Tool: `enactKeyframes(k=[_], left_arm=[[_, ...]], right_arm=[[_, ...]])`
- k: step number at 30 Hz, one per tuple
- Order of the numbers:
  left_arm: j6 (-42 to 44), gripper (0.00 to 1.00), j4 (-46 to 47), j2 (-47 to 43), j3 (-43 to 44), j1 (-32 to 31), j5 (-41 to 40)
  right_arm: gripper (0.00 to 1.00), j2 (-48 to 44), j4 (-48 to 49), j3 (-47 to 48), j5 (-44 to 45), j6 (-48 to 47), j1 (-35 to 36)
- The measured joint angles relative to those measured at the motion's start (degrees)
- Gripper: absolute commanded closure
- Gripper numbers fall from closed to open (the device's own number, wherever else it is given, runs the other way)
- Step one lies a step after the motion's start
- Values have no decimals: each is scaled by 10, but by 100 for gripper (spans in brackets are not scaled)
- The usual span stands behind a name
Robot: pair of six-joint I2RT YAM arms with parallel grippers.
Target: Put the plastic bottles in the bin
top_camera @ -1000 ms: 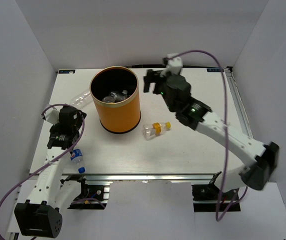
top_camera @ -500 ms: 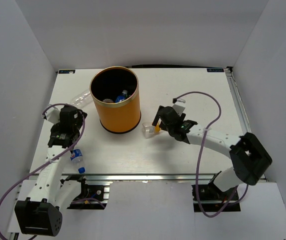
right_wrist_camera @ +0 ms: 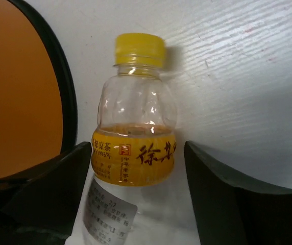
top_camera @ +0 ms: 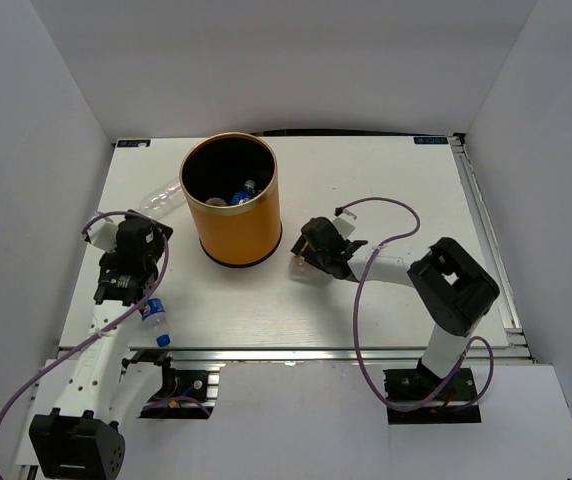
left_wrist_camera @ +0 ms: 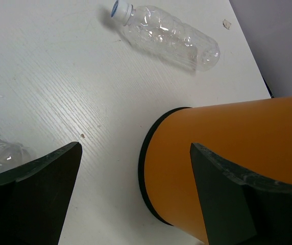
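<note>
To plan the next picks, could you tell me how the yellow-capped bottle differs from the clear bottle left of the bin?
The yellow-capped bottle is short and squat; the clear bottle is long and slim. The first wears a yellow label; the second shows none and has a blue cap. The first lies between the open fingers of the right gripper; the second lies free. Both are clear plastic, lying outside the bin.

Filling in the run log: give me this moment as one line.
left gripper: open, empty | right gripper: open, astride yellow-capped bottle beside bin | bin: bottles inside
</note>
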Motion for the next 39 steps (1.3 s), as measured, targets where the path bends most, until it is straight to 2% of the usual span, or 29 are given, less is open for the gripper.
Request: enactKeyframes(k=[3, 4, 7, 9, 12, 15, 19, 23, 29, 30, 32, 35, 39], left_arm=[[0, 2, 0, 1, 0, 0, -1], [0, 2, 0, 1, 0, 0, -2], [0, 2, 0, 5, 0, 0, -5], [2, 2, 0, 8, 0, 0, -7], [3, 2, 0, 13, 0, 0, -12], [4, 2, -1, 23, 0, 0, -19], [4, 2, -8, 41, 4, 0, -29], [7, 2, -17, 56, 14, 0, -31], [15, 2, -20, 69, 28, 0, -31], [16, 2, -20, 72, 31, 0, -31], [23, 2, -20, 79, 36, 0, -31], [42, 2, -19, 94, 48, 0, -30], [88, 2, -2, 126, 71, 4, -17]], right_arm=[[55, 12, 15, 8, -1, 2, 0], [75, 13, 20, 8, -1, 0, -1], [85, 10, 28, 11, 1, -24, -2], [85, -5, 29, 11, 12, -51, -3], [79, -68, 28, 11, 47, -115, -3], [78, -167, 52, 22, 74, -212, -3], [77, -224, 110, 126, 63, -345, -4], [75, -178, 140, 289, -7, -450, -2], [73, -47, 120, 451, -153, -533, 9], [61, -16, 103, 482, -175, -546, 13], [49, 44, 56, 544, -206, -565, 21], [11, 125, -20, 626, -230, -591, 33], [11, 148, -92, 629, -232, -610, 44]])
